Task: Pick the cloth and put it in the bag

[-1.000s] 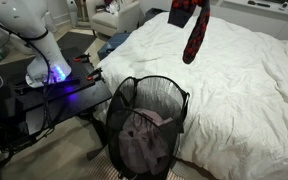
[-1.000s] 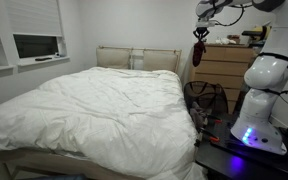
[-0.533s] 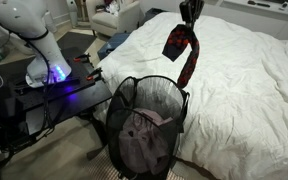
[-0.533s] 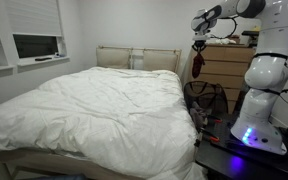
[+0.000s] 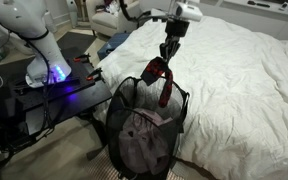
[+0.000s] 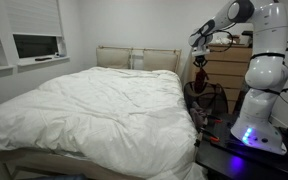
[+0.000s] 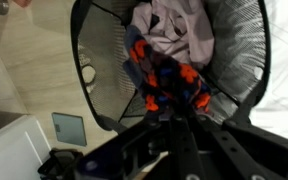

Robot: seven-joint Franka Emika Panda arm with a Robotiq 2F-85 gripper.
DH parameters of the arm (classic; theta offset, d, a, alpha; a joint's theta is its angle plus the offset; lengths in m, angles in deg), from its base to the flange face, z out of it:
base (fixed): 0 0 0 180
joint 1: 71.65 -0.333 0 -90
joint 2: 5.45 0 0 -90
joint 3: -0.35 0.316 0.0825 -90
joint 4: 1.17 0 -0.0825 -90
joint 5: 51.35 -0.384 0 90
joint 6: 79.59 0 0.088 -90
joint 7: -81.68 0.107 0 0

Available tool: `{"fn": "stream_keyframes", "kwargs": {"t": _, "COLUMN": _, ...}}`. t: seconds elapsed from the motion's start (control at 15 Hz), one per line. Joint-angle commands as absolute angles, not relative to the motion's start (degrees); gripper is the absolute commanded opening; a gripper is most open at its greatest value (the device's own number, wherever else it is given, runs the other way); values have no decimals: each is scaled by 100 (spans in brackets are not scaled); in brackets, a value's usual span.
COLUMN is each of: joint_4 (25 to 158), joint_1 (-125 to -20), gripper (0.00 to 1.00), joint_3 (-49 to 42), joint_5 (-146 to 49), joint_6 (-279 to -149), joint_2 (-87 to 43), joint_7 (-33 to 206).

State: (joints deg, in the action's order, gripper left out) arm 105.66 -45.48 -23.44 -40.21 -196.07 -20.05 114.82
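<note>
Beside the bed (image 5: 246, 82), the gripper (image 5: 168, 52) grasping the cloth (image 5: 164, 88) seems centred over the bag (image 5: 115, 122) below and should lower before releasing.

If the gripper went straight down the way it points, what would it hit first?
The gripper, shut on the cloth, points down into the bag's open top. Past the dangling cloth, it would probably meet the pinkish-grey clothes inside. The rim looks close, though, and depth is unclear.
</note>
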Motion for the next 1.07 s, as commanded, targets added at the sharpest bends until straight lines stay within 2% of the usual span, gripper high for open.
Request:
{"fn": "stream_keyframes", "kwargs": {"t": 0.0, "joint_4": 11262, "joint_1": -4655, "gripper": 1, "joint_3": -2554, "joint_5": -3850, "joint_6": -20008, "joint_2": -2112, "joint_7": 11531}}
{"fn": "stream_keyframes", "kwargs": {"t": 0.27, "joint_4": 11813, "joint_1": -4684, "gripper": 1, "joint_3": -2751, "joint_5": -3653, "joint_6": -20717, "joint_2": -2325, "joint_7": 11498}}
{"fn": "stream_keyframes", "kwargs": {"t": 0.53, "joint_4": 12260, "joint_1": -4755, "gripper": 1, "joint_3": -2996, "joint_5": -3387, "joint_6": -21966, "joint_2": -2442, "joint_7": 11606}}
{"fn": "stream_keyframes", "kwargs": {"t": 0.6, "joint_4": 12352, "joint_1": -4793, "gripper": 29, "joint_3": -3079, "joint_5": -3330, "joint_6": -22208, "joint_2": -2461, "joint_7": 11642}}
{"fn": "stream_keyframes", "kwargs": {"t": 0.67, "joint_4": 12444, "joint_1": -4816, "gripper": 30, "joint_3": -3147, "joint_5": -3321, "joint_6": -22478, "joint_2": -2483, "joint_7": 11621}}
{"fn": "stream_keyframes", "kwargs": {"t": 1.0, "joint_4": 12774, "joint_1": -5096, "gripper": 69, "joint_3": -3556, "joint_5": -3305, "joint_6": -23398, "joint_2": -2542, "joint_7": 11562}}
